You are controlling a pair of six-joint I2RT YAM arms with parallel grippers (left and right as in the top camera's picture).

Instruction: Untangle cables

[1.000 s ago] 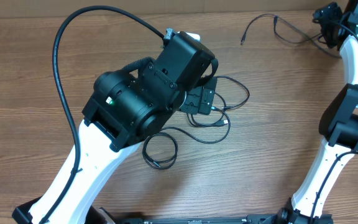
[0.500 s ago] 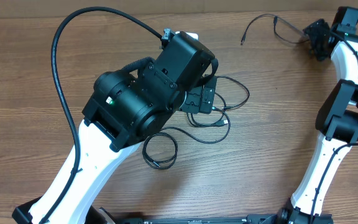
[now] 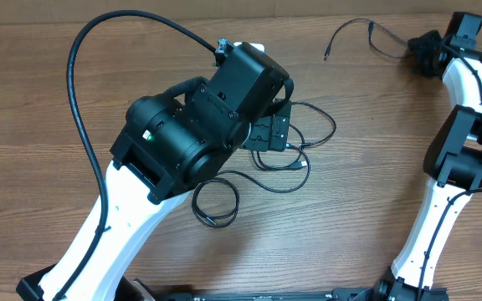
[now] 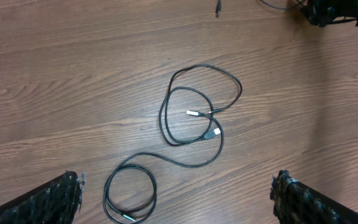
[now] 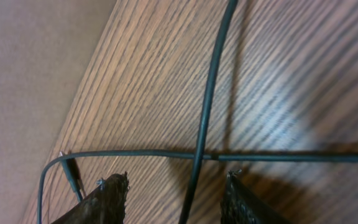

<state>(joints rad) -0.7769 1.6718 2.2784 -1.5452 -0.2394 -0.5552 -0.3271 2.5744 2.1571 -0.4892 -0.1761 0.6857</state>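
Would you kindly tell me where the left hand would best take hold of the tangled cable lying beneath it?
Probably the top arc of the tangled cable, from straight above with the open left hand straddling it: there one strand lies flat on the table, clear of the crossings and plugs.

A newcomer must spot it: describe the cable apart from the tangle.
At the table's far right corner sits the right hand. The cable runs leftward from it in an arc to a small plug. Unlike the looped tangle under the left arm, it lies alone.
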